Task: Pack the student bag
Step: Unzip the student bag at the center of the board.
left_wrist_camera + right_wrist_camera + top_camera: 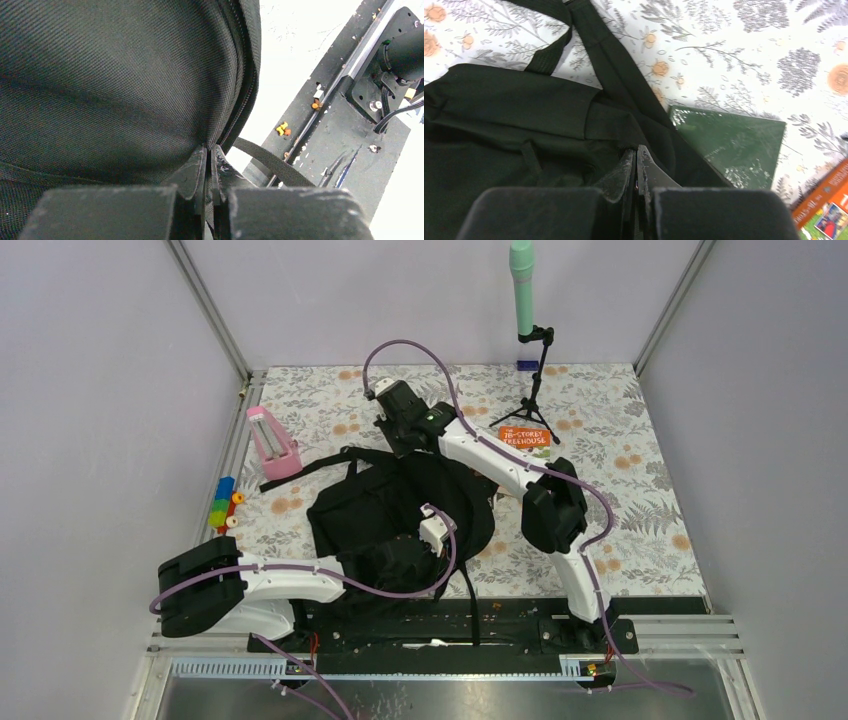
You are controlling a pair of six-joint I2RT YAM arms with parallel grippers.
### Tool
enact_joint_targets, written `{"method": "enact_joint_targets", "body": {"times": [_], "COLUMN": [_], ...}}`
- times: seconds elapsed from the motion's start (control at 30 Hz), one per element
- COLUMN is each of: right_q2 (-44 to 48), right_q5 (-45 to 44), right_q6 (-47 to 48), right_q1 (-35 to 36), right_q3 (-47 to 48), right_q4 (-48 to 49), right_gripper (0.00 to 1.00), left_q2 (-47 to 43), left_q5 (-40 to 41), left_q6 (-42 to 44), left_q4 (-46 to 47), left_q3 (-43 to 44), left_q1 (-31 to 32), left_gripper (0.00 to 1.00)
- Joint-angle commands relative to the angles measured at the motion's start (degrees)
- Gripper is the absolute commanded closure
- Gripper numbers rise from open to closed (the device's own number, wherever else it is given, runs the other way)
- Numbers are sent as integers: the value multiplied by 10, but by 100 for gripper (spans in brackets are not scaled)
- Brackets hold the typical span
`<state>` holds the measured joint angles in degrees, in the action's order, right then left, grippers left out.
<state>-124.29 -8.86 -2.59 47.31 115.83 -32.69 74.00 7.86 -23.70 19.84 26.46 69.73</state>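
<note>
Pinching the student bag (380,502) at mid-frame, your left gripper (210,150) and right gripper (634,150) each have jaws closed tight on its black fabric.

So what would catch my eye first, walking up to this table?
The big black student bag slumped in the middle, with both arms on it. The left gripper pinches its near zipper edge, and the right gripper pinches its far side near the straps. Bright bits stand out around it: an orange book at the far right and a pink object at the left.
</note>
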Motion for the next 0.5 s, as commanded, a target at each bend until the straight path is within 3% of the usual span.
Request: {"method": "enact_joint_targets", "body": {"times": [0.0, 0.17, 0.47], "right_q2": [-29, -48, -63], "right_q5": [49, 125, 148], "right_q6": [12, 20, 45], "right_q1": [19, 24, 43], "right_q3": [51, 65, 65], "right_q4": [33, 33, 32], "right_gripper": [100, 100, 100], "left_q2": [-3, 2, 6], "left_q5": [-60, -72, -76], "left_q6": [4, 13, 18], "left_q4": [40, 48, 55], "left_q3": [11, 11, 17], "left_q1": [10, 10, 10], "left_gripper": [100, 100, 100]}}
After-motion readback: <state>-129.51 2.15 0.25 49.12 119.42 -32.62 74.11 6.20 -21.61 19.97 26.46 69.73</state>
